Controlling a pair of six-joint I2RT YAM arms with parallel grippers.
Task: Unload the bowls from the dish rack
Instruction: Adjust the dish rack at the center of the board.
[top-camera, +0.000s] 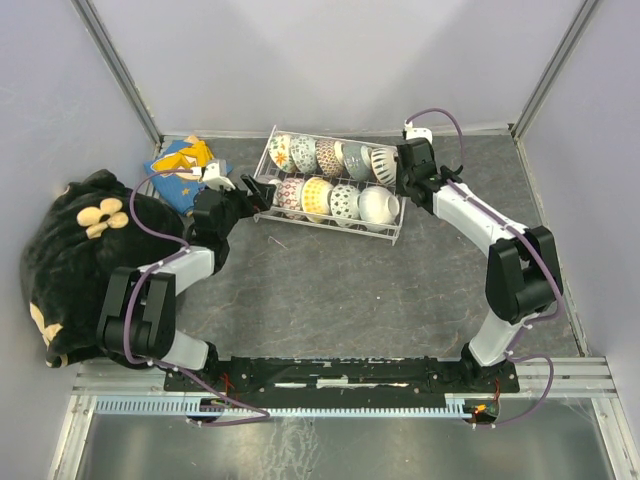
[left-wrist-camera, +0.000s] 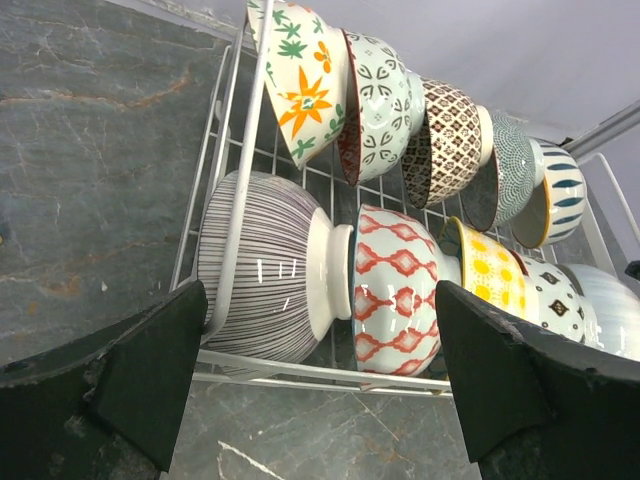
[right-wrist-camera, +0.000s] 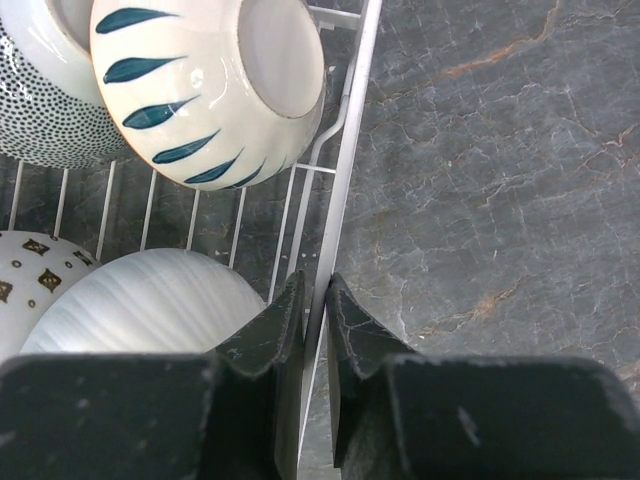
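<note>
From above, we see one dish rack (top-camera: 330, 226) on the far half of the grey table (top-camera: 340, 290), between the two arms. The bowls (top-camera: 328, 157) stand on edge inside it in two rows. We count five in the far row and four plainly in the near row, whose left end is partly covered by the left gripper (top-camera: 252, 190). That gripper sits at the rack's left end with its jaws spread. The right gripper (top-camera: 402, 186) is at the rack's right end, and from here we cannot tell how its jaws stand. One black plush toy (top-camera: 70, 260) and one blue-and-yellow cloth (top-camera: 180, 165) lie at the left, apart from the rack.

In the left wrist view, the left gripper's two dark fingers (left-wrist-camera: 140, 380) stand wide apart in the lower corners, and the rack's end rim crosses just beyond them. Here we count ten bowls, all in the rack. Five are in the far row, starting with a floral bowl (left-wrist-camera: 300, 80), and five are in the near row, starting with a grey-striped bowl (left-wrist-camera: 255, 265).

In the right wrist view, the right gripper's jaws are almost together, one on each side of the rack's rim wire, pinching it. We count four bowls inside the rack here: a blue-leaf bowl (right-wrist-camera: 200, 90), a dotted bowl (right-wrist-camera: 40, 100), a diamond-marked bowl (right-wrist-camera: 25, 270) and a pale ribbed bowl (right-wrist-camera: 140, 300) just beside the fingers.
</note>
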